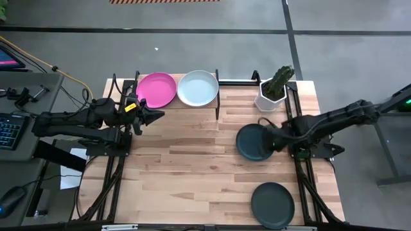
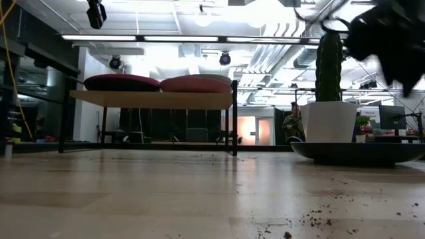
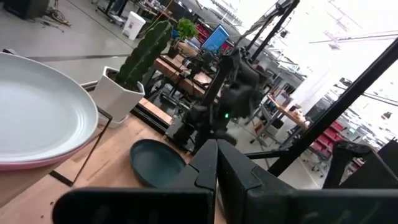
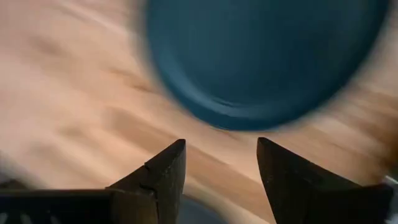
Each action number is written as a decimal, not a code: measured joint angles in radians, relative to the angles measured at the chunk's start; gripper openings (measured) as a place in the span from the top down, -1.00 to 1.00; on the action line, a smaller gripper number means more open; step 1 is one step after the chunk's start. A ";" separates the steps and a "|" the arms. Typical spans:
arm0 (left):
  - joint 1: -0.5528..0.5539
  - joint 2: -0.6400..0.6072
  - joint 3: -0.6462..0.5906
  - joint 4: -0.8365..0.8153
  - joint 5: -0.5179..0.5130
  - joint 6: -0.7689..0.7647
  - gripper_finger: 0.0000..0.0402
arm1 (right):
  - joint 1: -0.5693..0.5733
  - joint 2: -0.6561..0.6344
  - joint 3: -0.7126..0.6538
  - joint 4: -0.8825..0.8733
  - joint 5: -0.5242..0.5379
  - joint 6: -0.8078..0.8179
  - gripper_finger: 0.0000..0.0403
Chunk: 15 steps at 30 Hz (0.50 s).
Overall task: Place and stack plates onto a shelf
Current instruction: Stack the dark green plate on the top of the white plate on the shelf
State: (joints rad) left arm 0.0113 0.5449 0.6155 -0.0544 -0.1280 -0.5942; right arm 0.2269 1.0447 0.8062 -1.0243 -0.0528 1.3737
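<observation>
Planked worktop (image 1: 192, 160) carries the shelf (image 1: 218, 96) at its far edge — magenta plate (image 1: 157, 89) and pale mint-white plate (image 1: 198, 88) side by side on it. Right gripper (image 1: 273, 139), fingers spread and empty, hovers at the dark teal plate (image 1: 253, 142) near the right edge. Left gripper (image 1: 157, 116) clenched, empty, near the shelf. Dark plate (image 1: 272, 205) sits at the near right corner.

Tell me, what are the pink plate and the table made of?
The pink plate looks like matte ceramic or maybe plastic: smooth, one flat colour, no shine. The table looks like wood: pale planks with grain lines and joints showing.
</observation>
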 joint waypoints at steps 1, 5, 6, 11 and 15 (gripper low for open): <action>0.000 0.000 0.000 0.000 0.000 -0.003 1.00 | 0.026 0.012 0.000 -0.053 0.012 0.038 0.11; 0.000 0.000 0.000 0.000 0.000 -0.004 1.00 | 0.098 0.027 -0.039 -0.154 0.063 0.182 0.11; 0.000 0.000 0.000 0.000 0.000 -0.004 1.00 | 0.105 0.020 -0.064 -0.144 0.064 0.212 0.11; 0.000 0.000 0.000 0.000 0.000 -0.004 1.00 | 0.112 -0.062 -0.243 0.048 0.088 0.340 0.11; 0.000 0.000 0.000 0.000 0.000 -0.004 1.00 | 0.107 -0.131 -0.335 0.186 0.175 0.435 0.11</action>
State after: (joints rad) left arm 0.0113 0.5449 0.6155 -0.0547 -0.1276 -0.5980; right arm 0.3340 0.9137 0.4711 -0.8387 0.1220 1.8091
